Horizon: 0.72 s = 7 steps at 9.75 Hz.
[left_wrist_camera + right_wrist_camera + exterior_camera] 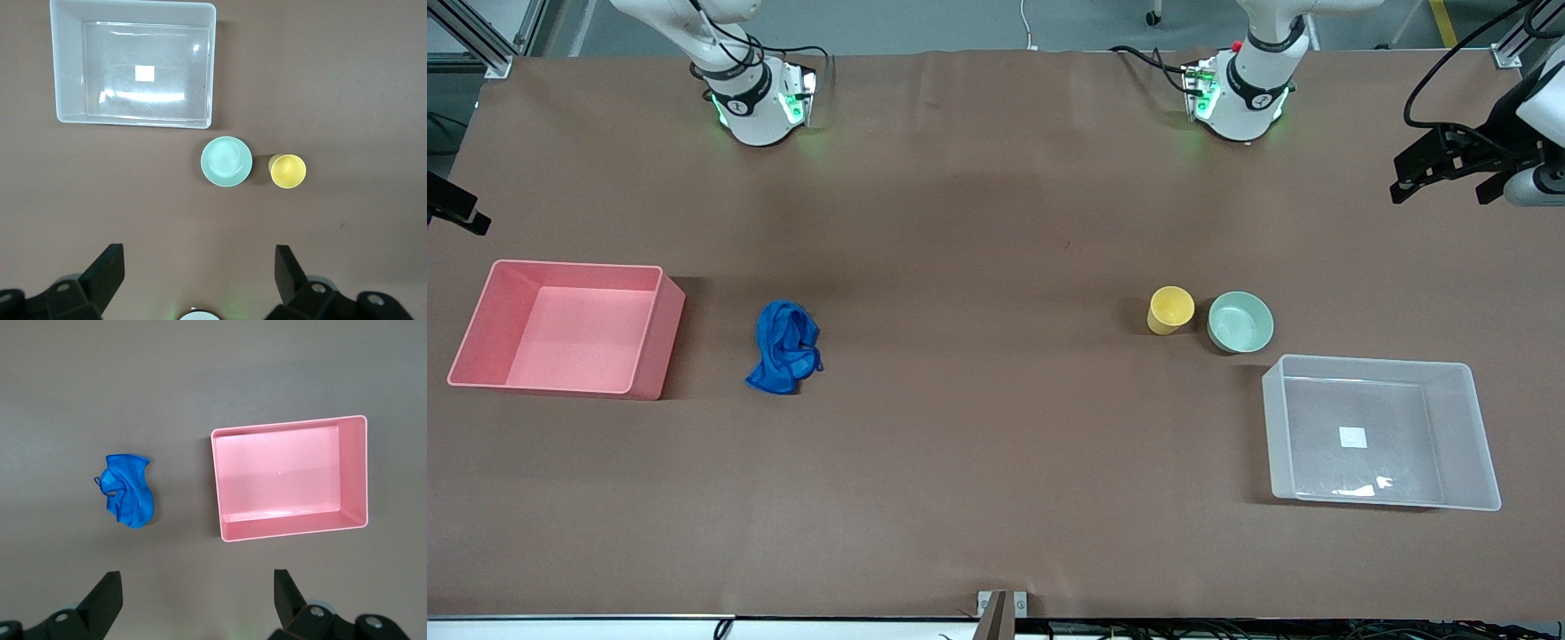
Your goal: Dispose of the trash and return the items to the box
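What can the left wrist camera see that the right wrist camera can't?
Only the left wrist view shows the clear box, the mint-green bowl and the yellow cup beside it, with the left gripper open above the table. Only the right wrist view shows the blue rag and the pink bin, both on the table and apart, with the right gripper open. Both show the brown table and two dark fingers, spread wide, holding nothing.

White arm bases (751, 102) at 12 o'clock, black collar bands, green lights, black cables; black gripper fingers (107, 270).
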Motion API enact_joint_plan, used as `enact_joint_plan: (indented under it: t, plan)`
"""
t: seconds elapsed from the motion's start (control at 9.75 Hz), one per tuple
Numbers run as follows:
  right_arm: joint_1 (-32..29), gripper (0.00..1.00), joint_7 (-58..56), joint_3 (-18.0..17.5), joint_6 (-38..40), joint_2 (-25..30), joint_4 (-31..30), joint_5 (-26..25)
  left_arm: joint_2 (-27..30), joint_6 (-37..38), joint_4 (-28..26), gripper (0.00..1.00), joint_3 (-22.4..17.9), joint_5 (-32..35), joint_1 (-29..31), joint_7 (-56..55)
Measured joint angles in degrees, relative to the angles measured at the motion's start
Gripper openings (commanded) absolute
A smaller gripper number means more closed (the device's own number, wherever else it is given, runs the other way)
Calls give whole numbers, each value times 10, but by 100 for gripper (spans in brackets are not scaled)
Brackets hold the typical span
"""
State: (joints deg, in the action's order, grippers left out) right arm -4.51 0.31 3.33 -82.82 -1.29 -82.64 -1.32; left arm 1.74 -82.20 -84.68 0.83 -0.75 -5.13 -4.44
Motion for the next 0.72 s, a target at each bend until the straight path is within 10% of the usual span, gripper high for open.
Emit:
enact_joint_plan:
  t: [0.72]
  plan:
    - [10, 100, 0, -21, 1, -1, -2, 5, -2, -10, -21, 100, -6, 0, 0, 0]
